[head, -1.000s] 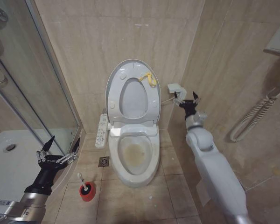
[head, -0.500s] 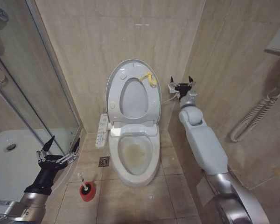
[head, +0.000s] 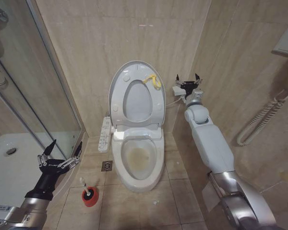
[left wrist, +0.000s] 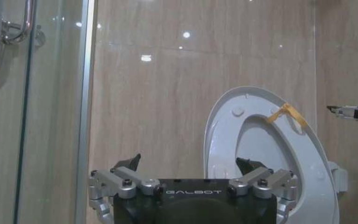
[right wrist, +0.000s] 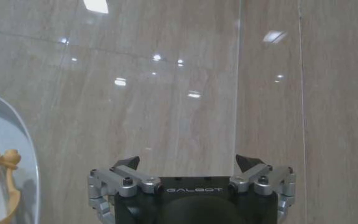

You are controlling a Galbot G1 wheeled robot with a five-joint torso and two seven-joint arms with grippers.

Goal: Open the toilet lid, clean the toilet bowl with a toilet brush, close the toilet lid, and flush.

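The toilet lid (head: 119, 86) stands raised against the back wall with the seat up too, its yellow loop tag (head: 152, 81) near the top; the left wrist view shows the lid (left wrist: 219, 121) as well. Below lies the toilet bowl (head: 138, 155), uncovered, with a yellowish stain inside. On the floor at the left the toilet brush (head: 86, 189) sits in its red cup holder (head: 90, 198). My right gripper (head: 187, 78) is open, high to the right of the lid beside a small white wall fitting (head: 178, 90). My left gripper (head: 60, 151) hangs open above and left of the brush.
A glass shower screen (head: 33, 76) and white shower tray (head: 9, 163) fill the left side. A white control panel (head: 104, 134) hangs beside the bowl. A floor drain (head: 106, 166) lies left of the bowl. A coiled cord (head: 261, 117) hangs on the right wall.
My right arm has lifted its gripper upward from beside the lid to near the wall fitting, then settled slightly right. The left arm has stayed still.
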